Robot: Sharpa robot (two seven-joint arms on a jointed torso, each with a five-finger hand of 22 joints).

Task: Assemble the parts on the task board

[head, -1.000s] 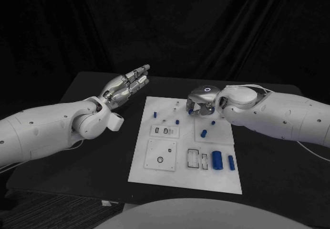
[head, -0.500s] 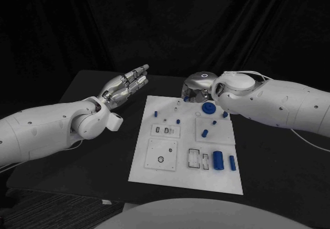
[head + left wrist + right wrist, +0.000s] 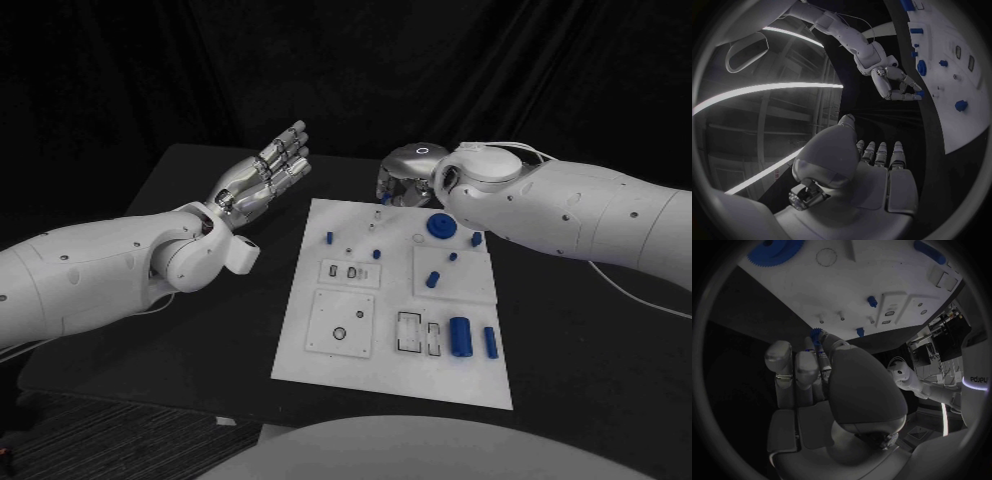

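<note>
Black table, white task board [image 3: 325, 365], left hand [image 3: 267, 172] spread empty, right hand [image 3: 405, 176] pinching small blue part [image 3: 816, 333]

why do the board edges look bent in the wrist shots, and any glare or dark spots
Fisheye distortion: in the left wrist view the white task board curves along the circle's rim, and bright light strips arc above the silver left hand. In the right wrist view the silver right hand sits in shadow against the lit board. The head view keeps the board's edges straight, with a black backdrop.
</note>
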